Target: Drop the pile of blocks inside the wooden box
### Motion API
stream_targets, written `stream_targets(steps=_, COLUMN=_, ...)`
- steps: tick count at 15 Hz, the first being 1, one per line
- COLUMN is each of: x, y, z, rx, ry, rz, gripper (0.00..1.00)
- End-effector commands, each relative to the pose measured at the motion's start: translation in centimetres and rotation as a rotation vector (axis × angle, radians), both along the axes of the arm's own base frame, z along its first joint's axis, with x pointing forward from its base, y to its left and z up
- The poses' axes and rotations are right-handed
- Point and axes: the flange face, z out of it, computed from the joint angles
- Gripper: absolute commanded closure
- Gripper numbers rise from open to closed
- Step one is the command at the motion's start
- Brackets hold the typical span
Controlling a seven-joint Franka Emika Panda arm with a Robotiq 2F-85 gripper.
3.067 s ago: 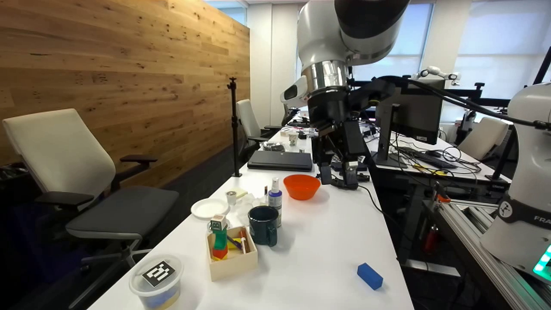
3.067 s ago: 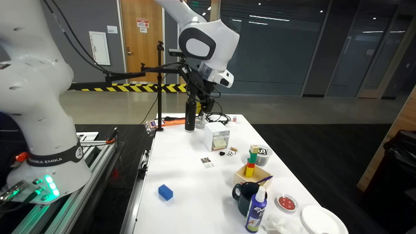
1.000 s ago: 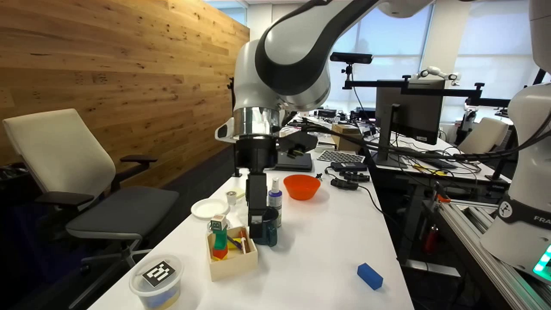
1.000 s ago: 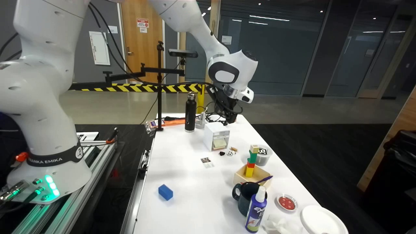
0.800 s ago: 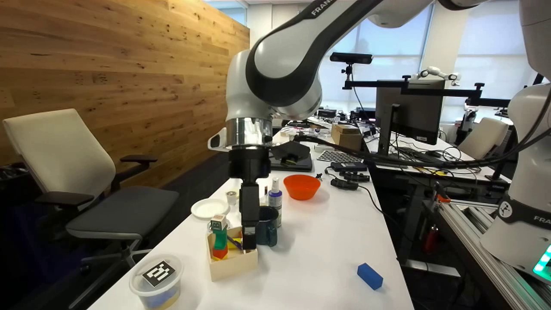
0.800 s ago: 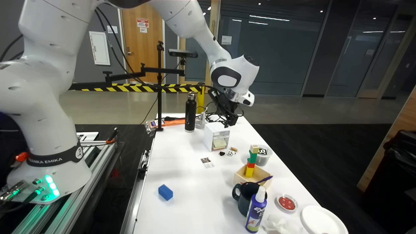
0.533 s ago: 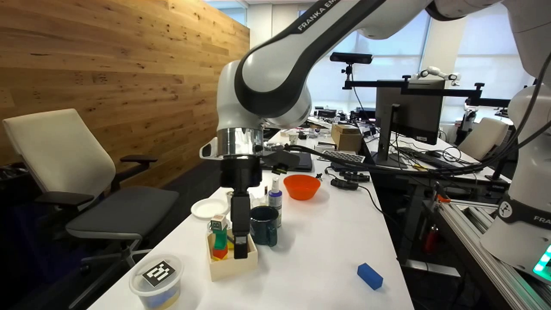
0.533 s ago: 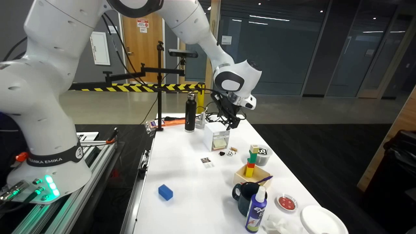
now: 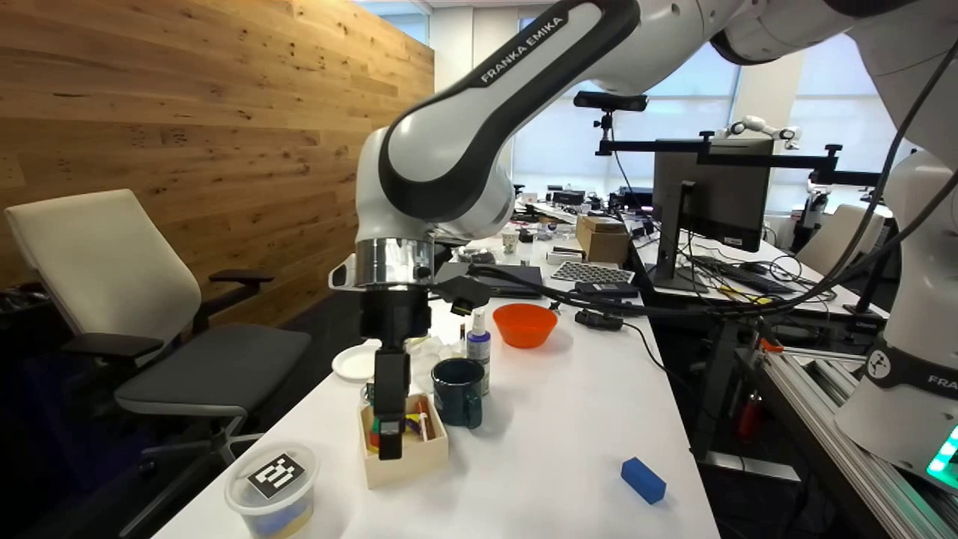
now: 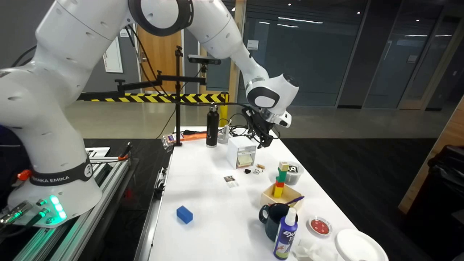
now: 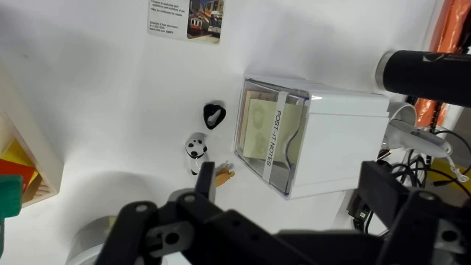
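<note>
The pile of blocks point(image 10: 281, 179) stands as an upright tower inside the wooden box: yellow at the bottom, then red, green and a pale block on top. The wooden box point(image 10: 267, 198) also shows in an exterior view point(image 9: 408, 463), where my gripper point(image 9: 390, 442) hides most of the tower. In the wrist view the green block point(image 11: 10, 195) and the box wall point(image 11: 38, 154) are at the left edge. My gripper point(image 11: 290, 182) is open, with nothing between its fingers. In an exterior view it point(image 10: 264, 143) is beyond the tower, above the table near the white note dispenser point(image 10: 241, 152).
A dark mug point(image 9: 458, 393), a spray bottle point(image 9: 479, 348) and an orange bowl point(image 9: 525, 326) stand past the box. A round tub point(image 10: 294, 173) is close to the tower. A blue block point(image 10: 185, 214), small figurines point(image 11: 196, 149) and a black bottle point(image 10: 212, 125) are also on the table.
The arm has swung and lowered my gripper: leftward and down in an exterior view, covering the tower there, and rightward and down in an exterior view. The blocks and box have not moved.
</note>
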Motion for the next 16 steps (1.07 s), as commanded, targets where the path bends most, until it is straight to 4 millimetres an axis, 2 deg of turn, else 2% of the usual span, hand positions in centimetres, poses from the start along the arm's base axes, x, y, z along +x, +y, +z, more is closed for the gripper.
stream_targets(steps=1, x=0.1, y=0.1, z=0.0, rx=0.001, ry=0.001, rz=0.000, gripper=0.00)
stream_targets(steps=11, x=2.5, y=-0.7, z=-1.6, rx=0.021, ry=-0.007, rz=-0.005, gripper=0.00)
stream_targets(steps=16, x=3.8, y=-0.2, z=-2.9, rx=0.020, ry=-0.019, rz=0.019, gripper=0.00)
